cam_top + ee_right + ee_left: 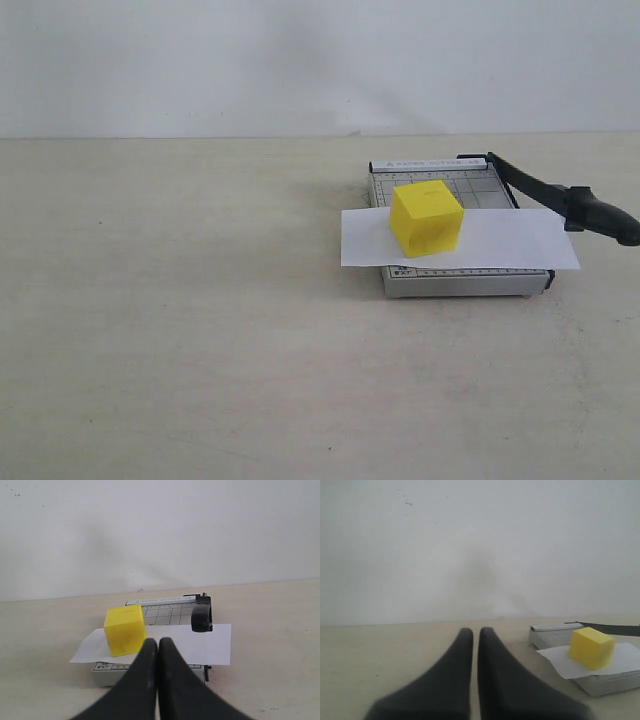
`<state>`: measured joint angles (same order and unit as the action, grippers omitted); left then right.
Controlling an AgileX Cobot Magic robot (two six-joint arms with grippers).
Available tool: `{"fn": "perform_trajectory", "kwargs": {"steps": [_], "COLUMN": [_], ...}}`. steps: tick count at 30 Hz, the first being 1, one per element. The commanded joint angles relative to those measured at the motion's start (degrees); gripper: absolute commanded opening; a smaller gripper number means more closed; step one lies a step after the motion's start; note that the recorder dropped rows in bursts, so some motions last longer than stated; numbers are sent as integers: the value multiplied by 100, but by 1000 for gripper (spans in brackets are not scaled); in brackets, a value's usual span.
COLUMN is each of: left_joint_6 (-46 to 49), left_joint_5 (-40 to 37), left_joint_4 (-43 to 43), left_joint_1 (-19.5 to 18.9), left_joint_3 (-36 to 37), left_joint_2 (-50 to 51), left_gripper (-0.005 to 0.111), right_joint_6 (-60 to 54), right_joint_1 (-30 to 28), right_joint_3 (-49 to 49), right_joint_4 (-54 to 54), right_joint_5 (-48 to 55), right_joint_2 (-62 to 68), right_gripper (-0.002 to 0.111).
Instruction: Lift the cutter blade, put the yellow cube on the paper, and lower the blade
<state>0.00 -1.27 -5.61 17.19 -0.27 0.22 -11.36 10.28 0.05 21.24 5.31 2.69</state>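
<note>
The yellow cube [427,217] rests on the white paper [510,240], which lies across the grey gridded cutter base [450,283]. The black cutter blade [530,183] slants up and out from its hinge at the base's far right corner, its thick handle [600,215] hanging past the base's right side, above the table. Neither gripper shows in the exterior view. My left gripper [476,630] is shut and empty, well to the left of the cube [591,647] and the base [550,635]. My right gripper [158,641] is shut and empty, in front of the cube [125,629], paper [210,642] and handle [202,617].
The cutter sits on a beige tabletop [200,330] towards its right side, with a plain white wall [300,60] behind. The paper overhangs the base on both sides.
</note>
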Motion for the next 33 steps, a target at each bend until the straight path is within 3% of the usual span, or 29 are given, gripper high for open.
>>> {"fn": "perform_trajectory", "kwargs": {"steps": [1, 6, 13, 15, 16, 25, 29, 33], "left_joint_6": [52, 52, 52, 52, 67, 0, 0, 0], "left_joint_5": [-1, -1, -51, -1072, -1958, -1990, -1990, -1990], "left_joint_4": [50, 50, 50, 50, 46, -253, -253, -253], "left_joint_1": [-613, -1342, -1354, -1354, -1354, -1354, -1354, -1354], "left_joint_3": [27, 27, 27, 27, 27, 27, 27, 27], "left_joint_2": [-22, -22, -22, -22, -22, -22, -22, -22], "left_gripper": [5, 5, 5, 5, 5, 5, 5, 5], "right_joint_6": [-5, -5, -5, -5, -5, 749, 1083, 1136], "right_joint_1": [9, 9, 9, 9, 9, 9, 9, 9], "right_joint_3": [-5, -5, -5, -5, -5, -5, -5, -84], "right_joint_4": [-39, -39, -39, -39, -39, -1, -1, -1], "right_joint_5": [-34, -34, -34, -34, -34, -1033, -910, -531], "right_joint_2": [-15, -15, -15, -15, -15, -15, -15, -15], "right_gripper": [0, 0, 0, 0, 0, 0, 0, 14]}}
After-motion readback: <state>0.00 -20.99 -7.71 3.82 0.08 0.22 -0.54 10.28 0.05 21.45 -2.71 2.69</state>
